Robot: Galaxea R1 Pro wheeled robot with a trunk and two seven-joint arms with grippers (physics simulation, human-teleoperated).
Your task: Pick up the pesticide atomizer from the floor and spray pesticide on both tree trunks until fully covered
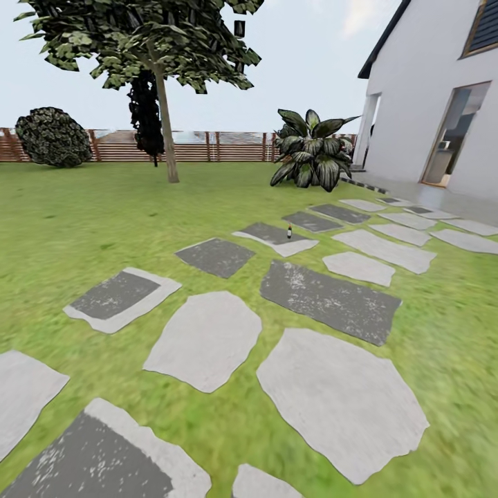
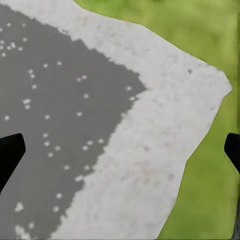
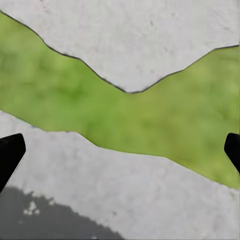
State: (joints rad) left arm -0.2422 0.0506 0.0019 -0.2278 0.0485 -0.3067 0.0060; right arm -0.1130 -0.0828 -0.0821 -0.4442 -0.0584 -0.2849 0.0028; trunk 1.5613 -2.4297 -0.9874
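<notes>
The pesticide atomizer stands upright on a dark stepping stone far out on the lawn, well apart from the robot. Beyond it a tree rises near the slat fence, with a second dark one close behind (a round bush sits toward the fence's left end). The left end effector hangs over a grey slab, fingers spread wide; the right end effector is likewise apart, above grass between slabs.
</notes>
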